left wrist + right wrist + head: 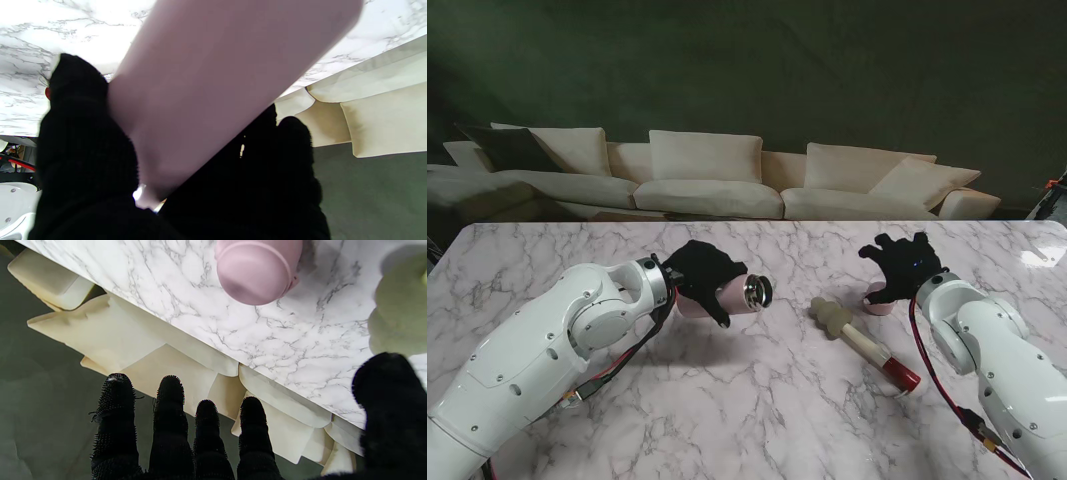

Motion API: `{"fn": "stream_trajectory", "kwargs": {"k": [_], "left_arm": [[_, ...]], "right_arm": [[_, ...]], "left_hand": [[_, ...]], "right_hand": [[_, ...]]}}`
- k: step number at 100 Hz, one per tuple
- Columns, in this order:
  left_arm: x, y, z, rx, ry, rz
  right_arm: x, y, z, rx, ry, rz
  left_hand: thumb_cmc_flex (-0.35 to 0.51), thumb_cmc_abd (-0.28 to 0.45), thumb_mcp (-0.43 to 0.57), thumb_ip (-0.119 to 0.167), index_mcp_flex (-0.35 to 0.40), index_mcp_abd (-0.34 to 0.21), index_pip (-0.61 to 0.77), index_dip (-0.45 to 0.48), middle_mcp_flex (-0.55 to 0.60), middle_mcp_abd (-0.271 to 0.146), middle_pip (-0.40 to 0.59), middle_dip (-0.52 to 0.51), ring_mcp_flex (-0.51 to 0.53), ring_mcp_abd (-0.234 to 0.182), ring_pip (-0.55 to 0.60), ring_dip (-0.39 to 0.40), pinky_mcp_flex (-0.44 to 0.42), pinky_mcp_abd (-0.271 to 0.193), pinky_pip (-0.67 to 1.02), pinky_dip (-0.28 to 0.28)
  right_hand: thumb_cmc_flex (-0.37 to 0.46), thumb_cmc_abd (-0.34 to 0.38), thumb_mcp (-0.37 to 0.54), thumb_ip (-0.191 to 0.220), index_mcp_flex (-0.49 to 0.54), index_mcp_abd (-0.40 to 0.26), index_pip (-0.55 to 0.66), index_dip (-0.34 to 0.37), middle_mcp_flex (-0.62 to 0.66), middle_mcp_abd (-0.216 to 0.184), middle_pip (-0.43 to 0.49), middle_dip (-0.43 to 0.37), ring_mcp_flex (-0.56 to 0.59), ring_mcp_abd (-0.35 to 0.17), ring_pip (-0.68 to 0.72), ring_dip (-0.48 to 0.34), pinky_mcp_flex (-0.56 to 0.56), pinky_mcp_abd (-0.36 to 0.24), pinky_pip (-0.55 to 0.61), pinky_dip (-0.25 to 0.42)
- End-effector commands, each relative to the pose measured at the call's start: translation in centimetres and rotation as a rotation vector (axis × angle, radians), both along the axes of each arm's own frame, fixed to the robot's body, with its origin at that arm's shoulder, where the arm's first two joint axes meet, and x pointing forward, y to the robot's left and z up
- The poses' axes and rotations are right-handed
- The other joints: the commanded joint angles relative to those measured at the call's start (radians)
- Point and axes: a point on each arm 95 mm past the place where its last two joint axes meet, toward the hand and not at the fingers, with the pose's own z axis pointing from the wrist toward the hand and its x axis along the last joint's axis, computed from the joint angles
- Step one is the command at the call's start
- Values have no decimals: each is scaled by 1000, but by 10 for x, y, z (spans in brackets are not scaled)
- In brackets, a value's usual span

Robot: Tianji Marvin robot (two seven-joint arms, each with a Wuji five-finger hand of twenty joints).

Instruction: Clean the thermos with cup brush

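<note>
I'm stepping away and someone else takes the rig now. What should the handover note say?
Left hand: shut on the pink thermos, held off the table on its side, open steel mouth toward the robot's right.
Right hand: open, fingers spread, holding nothing, over the pink lid.
Cup brush: lying on the marble table between the hands, foam head toward the thermos, red handle end nearer to me.
Done: lid is off, thermos picked up.
Left: pick up the brush with the right hand, push it into the thermos and scrub.
</note>
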Motion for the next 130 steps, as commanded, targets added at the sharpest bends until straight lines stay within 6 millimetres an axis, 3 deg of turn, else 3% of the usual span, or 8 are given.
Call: {"fn": "stream_trajectory", "kwargs": {"k": [1, 10, 22, 54, 98, 101, 114, 130], "left_arm": [[-1, -1, 1, 10, 2, -3], [-1, -1, 1, 9, 3, -2], [0, -1, 1, 8, 3, -3], [-1, -2, 1, 8, 5, -4], [-2, -1, 1, 11, 5, 0], [-2, 0, 1, 12, 5, 0], [-3, 0, 1, 14, 5, 1], [-2, 0, 0, 16, 7, 1]], "right_arm": [[4, -6, -10, -2, 17, -32], [11, -9, -19, 11, 5, -13], [16, -11, -27, -13, 20, -11], [26, -9, -49, -55, 88, -48], [35, -7, -73, -44, 136, -124], [35, -7, -75, -36, 142, -131], [34, -6, -83, -7, 153, -149], [34, -5, -89, 43, 150, -162]], "left_hand": [[250, 217, 563, 93, 88, -227, 179, 50, 72, -76, 132, 42, 35, 12, 55, 17, 8, -51, 33, 22], [250, 217, 563, 94, 89, -228, 179, 51, 72, -76, 133, 42, 34, 12, 55, 17, 7, -51, 33, 22], [249, 217, 562, 94, 88, -227, 178, 51, 71, -77, 132, 42, 34, 12, 55, 17, 6, -51, 33, 22], [249, 219, 562, 94, 87, -227, 177, 53, 70, -78, 132, 42, 33, 13, 54, 17, 5, -50, 33, 22], [251, 221, 560, 95, 86, -227, 176, 54, 68, -77, 132, 41, 31, 13, 53, 17, 4, -50, 33, 23], [251, 221, 560, 95, 87, -227, 176, 54, 68, -78, 132, 41, 31, 13, 53, 17, 3, -50, 32, 22], [251, 221, 558, 95, 85, -227, 175, 54, 68, -78, 132, 41, 30, 13, 52, 17, 2, -50, 31, 22], [252, 222, 557, 95, 86, -227, 175, 55, 68, -78, 132, 41, 30, 13, 53, 17, 2, -50, 31, 22]], "right_hand": [[7, -63, -23, 27, 3, 10, 26, 10, -26, 30, 15, 7, -19, 19, -20, -31, -6, 33, -13, -20], [23, -115, -10, 31, 69, 106, 76, 40, 28, 47, 105, 43, 35, -36, 25, -15, 53, -93, 24, -23], [-11, -146, 50, 28, 85, 146, 112, 45, 48, 51, 156, 62, 47, -39, 75, -3, 84, -165, 60, -47], [1, -147, 56, 26, 51, 115, 112, 37, 38, 42, 150, 59, 17, -19, 77, -7, 69, -140, 58, -62], [159, -120, -55, 41, 85, 49, 191, 40, 61, 51, 169, 68, 106, -38, 194, 52, 191, -161, 166, -36], [170, -118, -43, 46, 85, 44, 199, 45, 63, 51, 175, 70, 112, -37, 209, 62, 206, -166, 176, -30], [169, -145, 219, 0, 103, 4, 239, 75, 83, 53, 210, 84, 140, -44, 243, 81, 252, -176, 189, -25], [219, -153, 407, -9, 146, -40, 306, 111, 147, 43, 280, 114, 217, -65, 305, 107, 339, -202, 225, -27]]}}
